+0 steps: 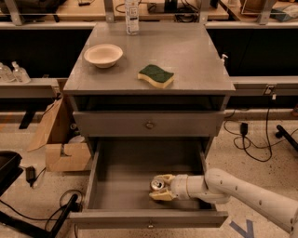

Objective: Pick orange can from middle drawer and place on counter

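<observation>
The orange can (157,184) stands on the floor of the open middle drawer (122,179), right of centre near the front wall; its silver top shows. My gripper (162,187) reaches in from the right, low in the drawer. One fingertip is behind the can and one is in front, and both are closing towards it. The can still rests on the drawer floor. The counter (191,51) is the grey cabinet top above.
A cream bowl (103,55) and a green-and-yellow sponge (156,76) lie on the counter, with a clear bottle (132,14) at its back edge. The top drawer (149,124) is shut. A cardboard box (60,144) stands on the floor to the left.
</observation>
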{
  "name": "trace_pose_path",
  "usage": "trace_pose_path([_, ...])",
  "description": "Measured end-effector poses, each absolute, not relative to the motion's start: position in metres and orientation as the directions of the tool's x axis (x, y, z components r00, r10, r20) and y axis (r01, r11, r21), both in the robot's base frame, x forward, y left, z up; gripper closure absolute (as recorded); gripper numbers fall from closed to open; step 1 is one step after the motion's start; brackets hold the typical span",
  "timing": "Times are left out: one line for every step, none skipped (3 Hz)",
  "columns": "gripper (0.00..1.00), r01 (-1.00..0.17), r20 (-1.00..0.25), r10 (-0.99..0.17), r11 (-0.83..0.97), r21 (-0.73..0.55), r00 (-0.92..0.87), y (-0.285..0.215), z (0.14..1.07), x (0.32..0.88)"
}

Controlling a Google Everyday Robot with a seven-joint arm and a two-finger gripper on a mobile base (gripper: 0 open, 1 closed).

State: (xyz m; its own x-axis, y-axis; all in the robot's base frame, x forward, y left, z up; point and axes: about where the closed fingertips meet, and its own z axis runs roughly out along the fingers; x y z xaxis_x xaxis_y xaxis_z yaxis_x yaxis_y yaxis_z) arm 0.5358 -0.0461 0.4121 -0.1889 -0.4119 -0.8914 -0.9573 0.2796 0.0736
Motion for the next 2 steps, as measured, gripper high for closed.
trace_pose_path([0.72, -0.956, -0.897, -0.397, 0.282, 0.085, -0.197, -0.041, 0.415, 0.535])
trace_pose_path([1.0, -0.957, -0.914, -0.354, 0.271, 0.104, -0.2, -0.048, 0.478, 0.533])
